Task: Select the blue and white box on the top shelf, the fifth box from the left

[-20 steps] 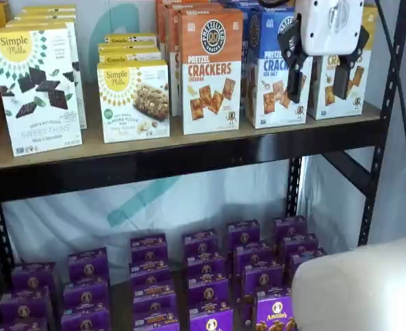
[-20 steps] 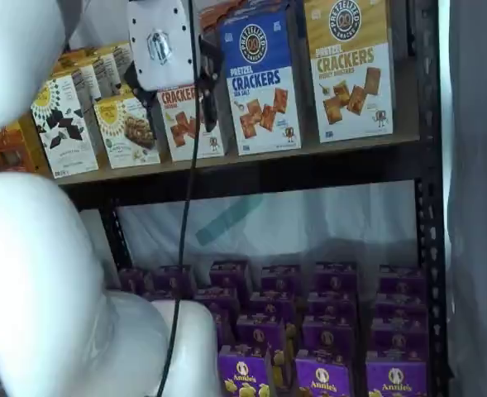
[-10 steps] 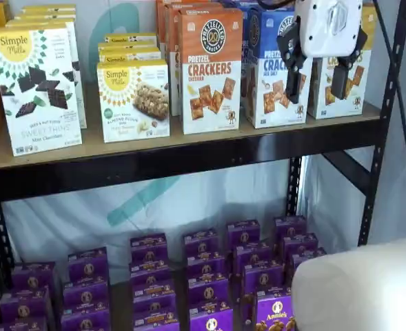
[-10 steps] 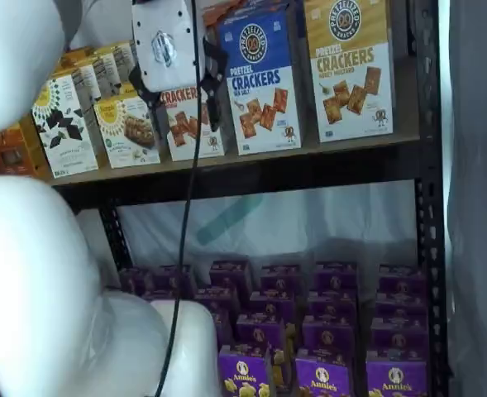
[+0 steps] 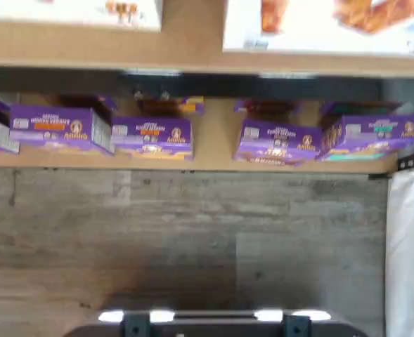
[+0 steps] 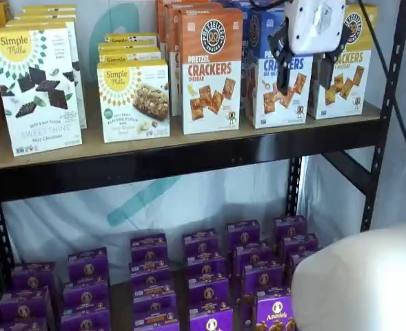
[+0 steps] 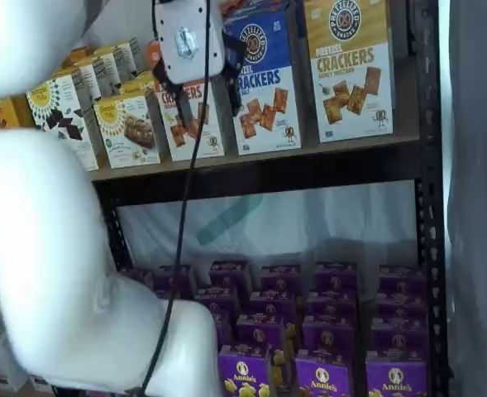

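The blue and white box (image 6: pixel 268 96) stands on the top shelf (image 6: pixel 189 157), between an orange-topped and a yellow-topped cracker box; it also shows in a shelf view (image 7: pixel 266 91). My gripper (image 6: pixel 303 67) hangs in front of the box's right half. Its white body covers the box's upper part, and its two black fingers are spread with a plain gap and hold nothing. In a shelf view the gripper (image 7: pixel 200 93) overlaps the box's left edge. The wrist view shows the shelf board (image 5: pixel 192 42) with white box bottoms on it.
An orange-topped Cheddar box (image 6: pixel 211 69) stands left of the target and a yellow-topped box (image 6: pixel 344 79) right of it. Simple Mills boxes (image 6: pixel 37 89) stand further left. Purple boxes (image 6: pixel 203 276) fill the lower shelf. The white arm (image 7: pixel 45 248) and its cable (image 7: pixel 183 215) fill the foreground.
The gripper has risen a little and shifted sideways toward the blue and white box, fingers still spread. The white arm in the foreground has shifted too.
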